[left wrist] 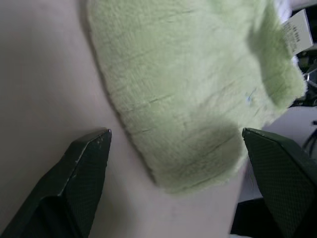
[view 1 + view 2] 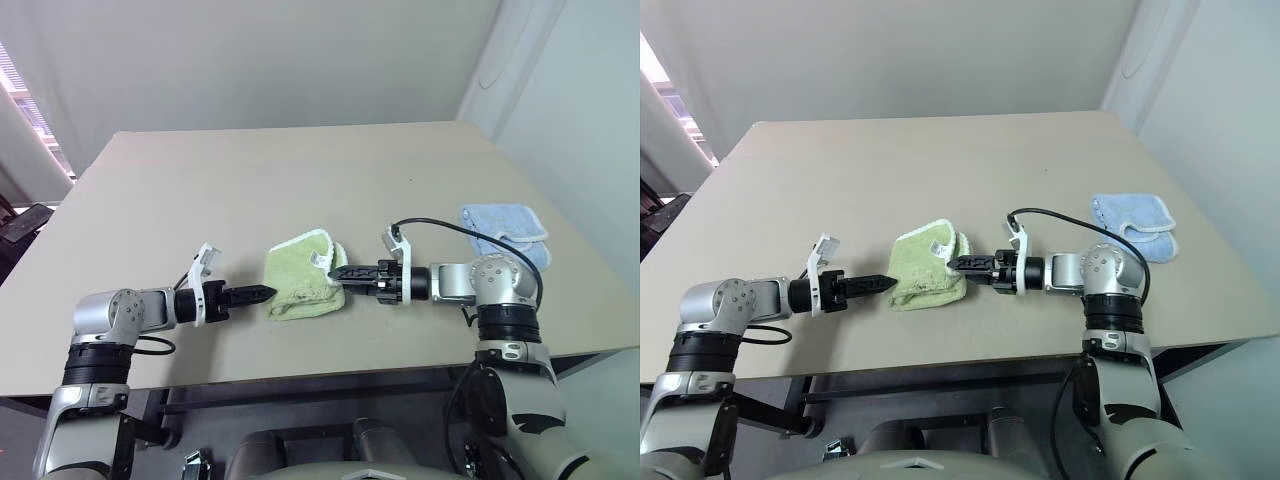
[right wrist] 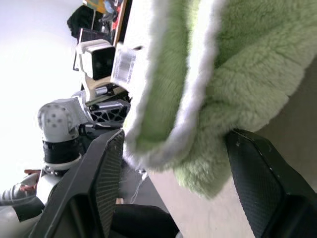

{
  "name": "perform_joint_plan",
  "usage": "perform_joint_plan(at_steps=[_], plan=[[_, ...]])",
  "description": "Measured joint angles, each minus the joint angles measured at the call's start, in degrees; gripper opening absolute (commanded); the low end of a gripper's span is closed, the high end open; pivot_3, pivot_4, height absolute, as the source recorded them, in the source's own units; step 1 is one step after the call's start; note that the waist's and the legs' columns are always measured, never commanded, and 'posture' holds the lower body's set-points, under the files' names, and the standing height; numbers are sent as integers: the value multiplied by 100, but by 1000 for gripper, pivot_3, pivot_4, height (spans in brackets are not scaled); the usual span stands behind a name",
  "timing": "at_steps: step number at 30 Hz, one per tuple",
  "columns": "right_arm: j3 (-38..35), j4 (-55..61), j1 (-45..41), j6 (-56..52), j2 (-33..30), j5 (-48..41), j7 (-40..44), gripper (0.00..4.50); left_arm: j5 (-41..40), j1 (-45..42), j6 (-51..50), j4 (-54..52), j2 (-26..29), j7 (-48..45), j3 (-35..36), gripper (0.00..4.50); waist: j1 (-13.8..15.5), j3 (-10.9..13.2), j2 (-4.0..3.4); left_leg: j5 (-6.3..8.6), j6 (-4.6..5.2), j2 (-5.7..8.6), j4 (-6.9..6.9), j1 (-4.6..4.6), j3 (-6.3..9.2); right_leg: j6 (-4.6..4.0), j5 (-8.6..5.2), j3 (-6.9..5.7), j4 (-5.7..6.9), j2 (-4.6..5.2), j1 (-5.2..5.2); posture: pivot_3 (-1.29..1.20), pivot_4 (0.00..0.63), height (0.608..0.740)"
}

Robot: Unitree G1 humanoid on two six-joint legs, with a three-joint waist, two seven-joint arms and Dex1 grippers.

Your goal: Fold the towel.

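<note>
Left wrist view | folded light green terry towel [image 1: 198,94] between released left pincer [image 1: 178,148] | right pincer [image 3: 173,148] released astride its edge | square layers before pressing

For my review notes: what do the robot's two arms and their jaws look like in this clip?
Both arms are silver-grey rounded metal segments with black ribbed rings at the joints. Each ends in a black cylindrical wrist carrying a white plastic bracket and the left gripper or right gripper, whose two tapering black jaws have finely textured inner faces. A black cable loops above the right forearm; another hangs below the left elbow.
</note>
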State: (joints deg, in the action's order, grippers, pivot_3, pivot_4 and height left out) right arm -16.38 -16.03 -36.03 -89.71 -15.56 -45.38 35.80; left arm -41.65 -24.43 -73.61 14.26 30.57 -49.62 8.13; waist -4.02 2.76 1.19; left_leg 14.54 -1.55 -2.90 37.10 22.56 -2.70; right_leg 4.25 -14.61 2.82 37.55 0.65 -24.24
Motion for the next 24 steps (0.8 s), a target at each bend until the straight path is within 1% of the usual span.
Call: perform_joint_plan(at_steps=[7,15,20,24], plan=[[-475,363,96,-70,-209,-453,227,3343,-158,-134,-472,266,-367,394,421,4468,-3,0,-1,0,0,0,1,-6,-1,-6,-3,0,0,0,5,0,0,729],[-663,436,158,-72,-176,-570,133,3343,-289,-195,-880,377,-743,752,791,4468,8,-1,-1,0,0,4,1,-5,-1,-21,2,1,-2,4,7,0,0,729],[-715,441,158,-71,-94,-616,28,3343,-365,-305,-1184,440,-1210,1019,1033,4468,15,-1,-1,0,0,8,2,-3,0,-28,8,1,-8,7,11,0,0,729],[-720,442,159,-71,-54,-694,-10,3343,-405,-399,-1316,559,-1410,1146,1180,4468,4,-1,-1,0,0,8,0,-3,4,-26,10,0,-8,4,10,0,0,729]])
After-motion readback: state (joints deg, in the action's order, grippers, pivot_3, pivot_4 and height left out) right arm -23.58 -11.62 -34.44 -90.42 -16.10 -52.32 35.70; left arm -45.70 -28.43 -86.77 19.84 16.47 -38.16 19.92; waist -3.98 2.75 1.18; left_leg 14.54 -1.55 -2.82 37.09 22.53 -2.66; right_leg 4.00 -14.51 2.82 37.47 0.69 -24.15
